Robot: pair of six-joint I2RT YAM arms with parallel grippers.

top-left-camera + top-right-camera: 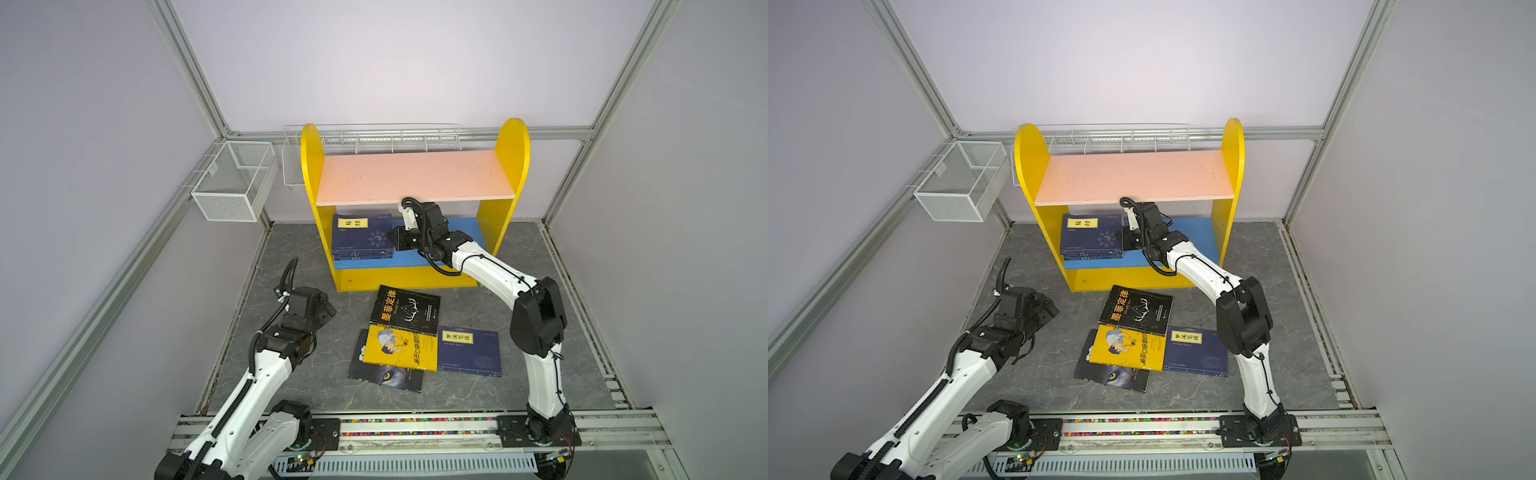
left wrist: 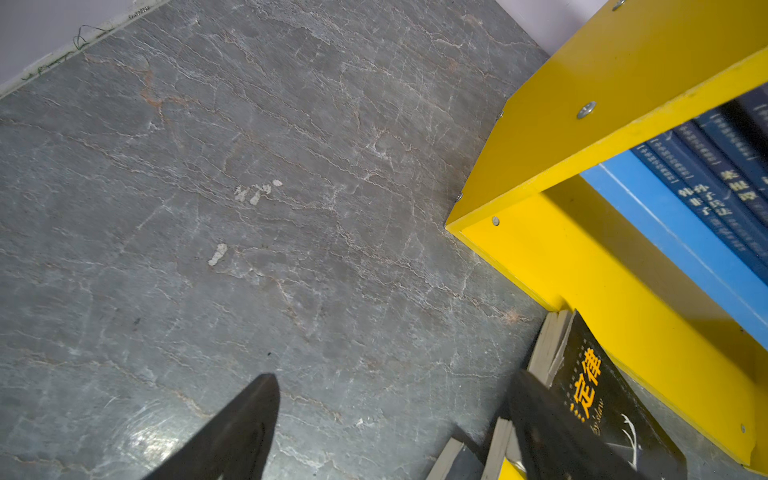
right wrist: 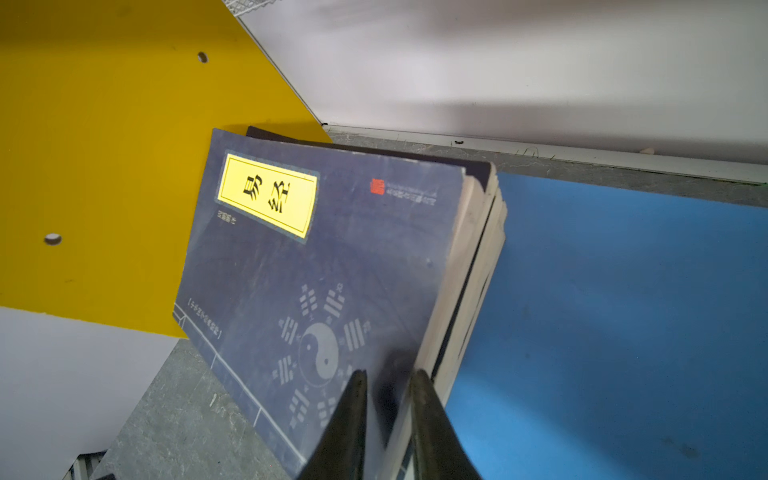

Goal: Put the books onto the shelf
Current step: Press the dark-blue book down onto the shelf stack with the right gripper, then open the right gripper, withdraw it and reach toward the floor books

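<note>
- Left arm (image 1: 249, 386) lies nearest the lens; left gripper (image 2: 392, 376) stands wide and empty, probably parked clear of the shelf work.
- Shelf (image 1: 513, 141): navy stack (image 1: 361, 241) lies flat on blue lower board (image 1: 465, 232), beside a yellow panel.
- Four loose books (image 1: 399, 347) overlap on the table (image 1: 299, 257), not yet shelved.
- Right gripper (image 3: 389, 372) sits at the stack's page edge, jaws narrow; whether it holds anything cannot be told.

White mesh box basket (image 1: 232, 183) (image 1: 957, 183) is mounted on the left wall rail in both top views. Long white wire basket (image 1: 374, 139) runs along the back wall. Grey marble-pattern tabletop (image 1: 299, 386) has a few white smudges (image 2: 218, 254), seen in the left wrist view. Silver aluminium frame profiles (image 1: 189, 66) sit at the corners, with pale lilac wall panels (image 1: 395, 62) between them. Front edge: aluminium rail (image 1: 415, 427) with multicoloured strips, white slotted cable duct (image 1: 415, 463) just beside it.
</note>
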